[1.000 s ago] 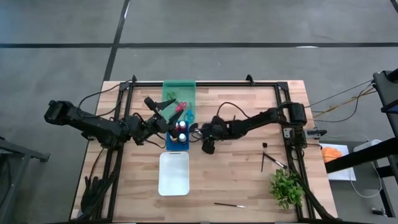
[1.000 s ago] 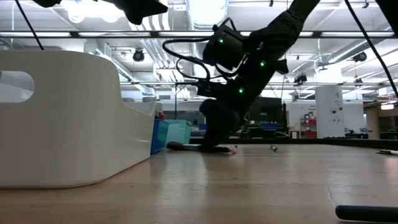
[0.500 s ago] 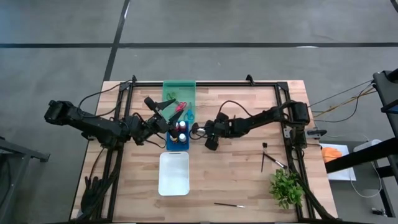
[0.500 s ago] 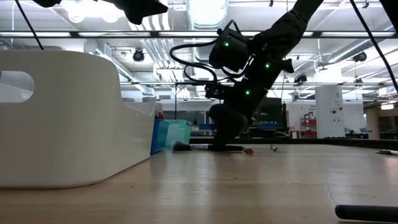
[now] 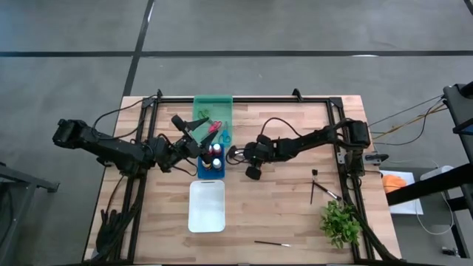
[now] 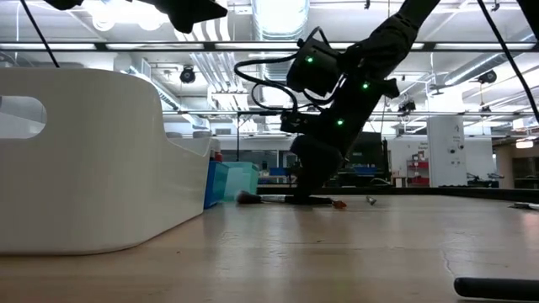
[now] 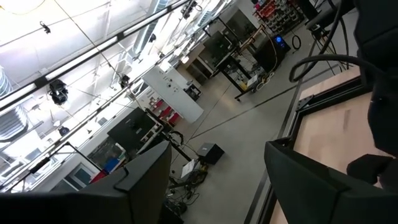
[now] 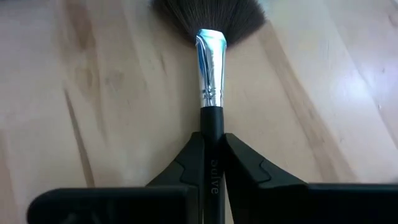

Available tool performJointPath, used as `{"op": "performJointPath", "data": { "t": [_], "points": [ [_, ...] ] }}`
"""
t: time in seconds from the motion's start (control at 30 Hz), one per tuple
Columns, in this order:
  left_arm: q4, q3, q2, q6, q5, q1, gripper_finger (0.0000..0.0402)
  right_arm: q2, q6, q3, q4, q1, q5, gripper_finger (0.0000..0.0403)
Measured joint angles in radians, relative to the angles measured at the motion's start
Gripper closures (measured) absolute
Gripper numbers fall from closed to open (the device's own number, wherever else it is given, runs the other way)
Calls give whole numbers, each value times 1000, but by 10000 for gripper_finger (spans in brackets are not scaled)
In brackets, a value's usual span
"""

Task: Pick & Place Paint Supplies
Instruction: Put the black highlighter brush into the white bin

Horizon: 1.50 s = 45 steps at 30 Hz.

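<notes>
A brush with a black handle, a silver ferrule and dark fanned bristles lies on the wooden table just right of the blue tray. That tray holds small paint bottles. My right gripper stands low over the table and is shut on the brush handle; it also shows in the low view. My left gripper is open and empty, raised over the gap between the green tray and the blue tray. Scissors lie in the green tray. My right gripper pinches the brush's black handle between its two fingertips, a little behind the silver ferrule. The fingers come down from above and lie across the handle. The brush lies flat, with its bristles and its tail end on the table.
A white tray stands near the front, below the blue tray. Three more brushes lie at the right and near the front edge. A leafy green plant sits at the front right corner. Black frame rails run along the table's sides.
My right gripper has shifted a little toward the table's right edge, staying low over the table. The brush has slid the same way along the table, away from the blue tray, still lying flat.
</notes>
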Motion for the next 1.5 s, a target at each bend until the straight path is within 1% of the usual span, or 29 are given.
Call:
{"op": "performJointPath", "data": {
  "t": [0.1, 0.2, 0.37, 0.43, 0.63, 0.73, 0.83, 1.0, 1.1, 1.23, 1.43, 1.5],
  "points": [
    [0, 0, 0, 0, 0, 0, 135, -45, -5, -24, -23, 2, -12, 373],
    [0, 0, 0, 0, 0, 0, 135, -104, -8, -54, -25, 3, -52, 373],
    [-2, 0, 0, -7, 11, 0, 135, -222, -13, -115, 36, 8, -83, 373],
    [-24, 0, -1, -16, 37, 0, 135, -272, -17, -147, 69, 12, -100, 373],
    [-170, 0, -2, -50, 185, 0, 135, -447, -23, -247, 207, 11, -175, 373],
    [-241, 0, -1, -74, 303, 0, 135, -520, -17, -285, 257, 12, -191, 373],
    [-239, 3, -1, -91, 435, 0, 135, -566, -15, -317, 307, 11, -208, 373],
    [-236, 23, 1, -118, 621, 3, 135, -594, -13, -356, 428, 12, -305, 373],
    [-282, 22, 2, -131, 704, 6, 135, -586, -11, -361, 450, 13, -326, 373],
    [-286, 27, 2, -157, 715, 8, 135, -556, -12, -346, 480, 18, -377, 373],
    [-291, 27, 2, -158, 715, 8, 135, -488, -14, -317, 549, 22, -519, 373],
    [-292, 27, 0, -170, 715, 8, 135, -457, -14, -294, 559, 31, -539, 373]
  ]
}}
